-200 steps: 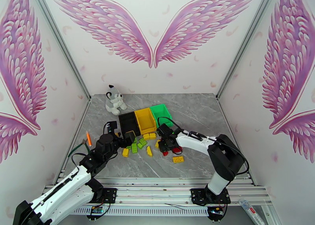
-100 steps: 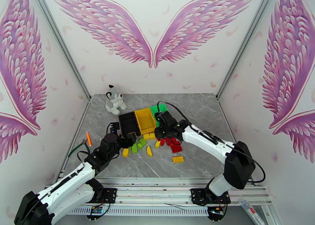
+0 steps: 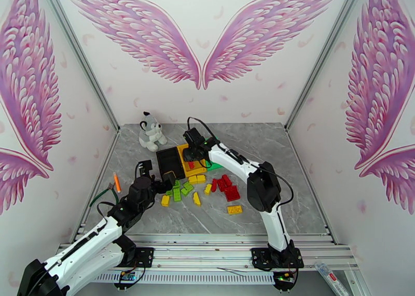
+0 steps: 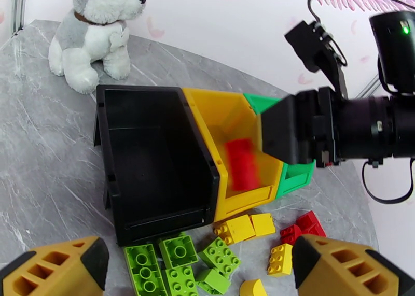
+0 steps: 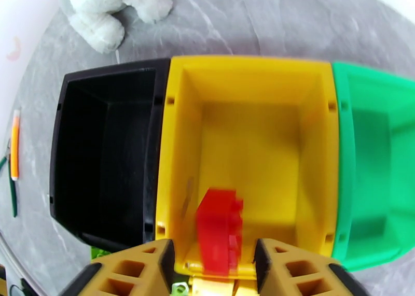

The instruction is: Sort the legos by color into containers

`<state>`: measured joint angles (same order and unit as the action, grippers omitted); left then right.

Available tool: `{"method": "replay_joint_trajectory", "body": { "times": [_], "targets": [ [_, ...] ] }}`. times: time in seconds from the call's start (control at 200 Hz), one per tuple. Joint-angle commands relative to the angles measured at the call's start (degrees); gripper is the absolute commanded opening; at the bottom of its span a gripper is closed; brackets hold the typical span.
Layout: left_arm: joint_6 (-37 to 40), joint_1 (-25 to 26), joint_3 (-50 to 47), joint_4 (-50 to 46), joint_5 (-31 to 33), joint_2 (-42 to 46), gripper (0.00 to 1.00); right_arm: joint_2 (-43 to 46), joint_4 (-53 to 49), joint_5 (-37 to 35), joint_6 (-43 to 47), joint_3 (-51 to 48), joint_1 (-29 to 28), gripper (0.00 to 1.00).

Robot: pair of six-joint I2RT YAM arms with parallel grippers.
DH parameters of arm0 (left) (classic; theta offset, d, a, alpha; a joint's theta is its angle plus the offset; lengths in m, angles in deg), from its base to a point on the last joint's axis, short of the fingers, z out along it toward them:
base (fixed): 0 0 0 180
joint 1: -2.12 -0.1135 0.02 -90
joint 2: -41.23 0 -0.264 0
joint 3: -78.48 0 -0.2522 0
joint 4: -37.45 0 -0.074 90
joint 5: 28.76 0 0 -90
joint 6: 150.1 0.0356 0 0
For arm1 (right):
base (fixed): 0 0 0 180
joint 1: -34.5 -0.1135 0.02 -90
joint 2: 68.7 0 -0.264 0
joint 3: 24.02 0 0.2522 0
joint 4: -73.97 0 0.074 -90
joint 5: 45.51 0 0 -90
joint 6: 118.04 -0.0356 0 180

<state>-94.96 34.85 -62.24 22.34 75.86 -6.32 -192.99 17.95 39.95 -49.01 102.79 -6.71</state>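
Right claw (image 5: 212, 250), fingers apart, lets a small red studded brick (image 5: 219, 229) drop into the yellow plastic bin (image 5: 249, 64); black bin (image 5: 114, 70) and green bin (image 5: 373, 136) look empty. Left claw (image 4: 199, 253) gapes wide; other bricks (image 3: 199, 179) litter the grey tabletop (image 3: 295, 188).

Black bin (image 5: 104, 136), yellow bin (image 5: 249, 136) and green bin (image 5: 373, 152) touch in a row. A blurred red brick (image 5: 219, 229) is above the yellow bin's near end. Loose bricks (image 4: 179, 250) lie scattered before them.

Marbled table (image 3: 259, 136) with bins (image 3: 167, 162), loose legos (image 3: 228, 189), plush dog (image 3: 150, 131), pen (image 3: 117, 182).

Glossy plastic bins (image 5: 249, 66), plush toy (image 4: 98, 32)
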Motion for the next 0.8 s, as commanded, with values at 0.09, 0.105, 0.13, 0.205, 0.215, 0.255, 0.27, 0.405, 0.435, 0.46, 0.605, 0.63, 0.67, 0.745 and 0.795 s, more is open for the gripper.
{"method": "replay_joint_trajectory", "body": {
  "times": [0.09, 0.105, 0.13, 0.205, 0.215, 0.255, 0.27, 0.405, 0.435, 0.46, 0.605, 0.63, 0.67, 0.745, 0.795],
  "targets": [
    [1.43, -0.30, 0.76, -1.34, -2.73, 0.31, 0.99, 6.37, -3.20, -2.37, 0.25, -2.62, -0.34, 0.56],
    [1.56, -0.30, 0.80, -1.27, -3.14, 0.20, 0.99, 7.39, -2.92, -2.45, 0.17, -3.83, -0.36, 0.56],
    [1.65, -0.29, 0.91, -1.13, -3.69, 0.03, 0.99, 9.28, -2.26, -2.52, 0.07, -6.05, -0.36, 0.57],
    [1.84, -0.06, 1.25, -0.83, -5.19, -0.96, 0.99, 15.04, -0.43, -3.19, -0.25, -13.28, -0.36, 0.58],
    [1.84, 0.05, 1.32, -0.76, -5.38, -1.07, 0.99, 15.68, -0.32, -3.31, -0.33, -14.22, -0.36, 0.59],
    [1.81, 0.23, 1.53, -0.47, -6.22, -1.80, 0.99, 18.64, -0.03, -4.00, -0.54, -17.82, -0.27, 0.60],
    [1.74, 0.33, 1.55, -0.34, -6.52, -2.17, 0.99, 19.35, 0.05, -4.29, -0.62, -19.07, -0.21, 0.61],
    [0.95, 1.98, 2.22, 1.17, -8.58, -5.31, 0.99, 28.37, 2.11, -5.26, -2.11, -31.60, 0.88, 0.67],
    [1.00, 2.60, 2.45, 1.40, -8.71, -5.99, 0.99, 29.98, 2.62, -5.46, -2.30, -34.01, 1.14, 0.68],
    [1.04, 3.15, 2.66, 1.51, -8.69, -6.59, 0.99, 31.26, 3.07, -5.77, -2.36, -35.79, 1.47, 0.68],
    [2.32, 7.05, 4.12, 2.11, -7.10, -9.41, 0.99, 34.78, 5.79, -7.59, -2.28, -43.56, 2.83, 0.65],
    [2.63, 7.83, 4.39, 2.18, -6.65, -9.80, 0.99, 34.90, 6.55, -7.58, -2.22, -44.51, 3.12, 0.65],
    [3.14, 8.84, 4.78, 2.10, -5.91, -10.44, 0.99, 34.73, 7.50, -7.76, -2.24, -45.91, 3.54, 0.64],
    [3.63, 10.26, 5.46, 2.01, -5.14, -11.57, 0.99, 34.26, 8.91, -7.84, -2.47, -48.19, 4.64, 0.65],
    [3.65, 10.79, 5.78, 2.08, -5.12, -12.09, 0.99, 33.82, 9.12, -6.86, -2.63, -49.17, 5.40, 0.68]
  ]
}}
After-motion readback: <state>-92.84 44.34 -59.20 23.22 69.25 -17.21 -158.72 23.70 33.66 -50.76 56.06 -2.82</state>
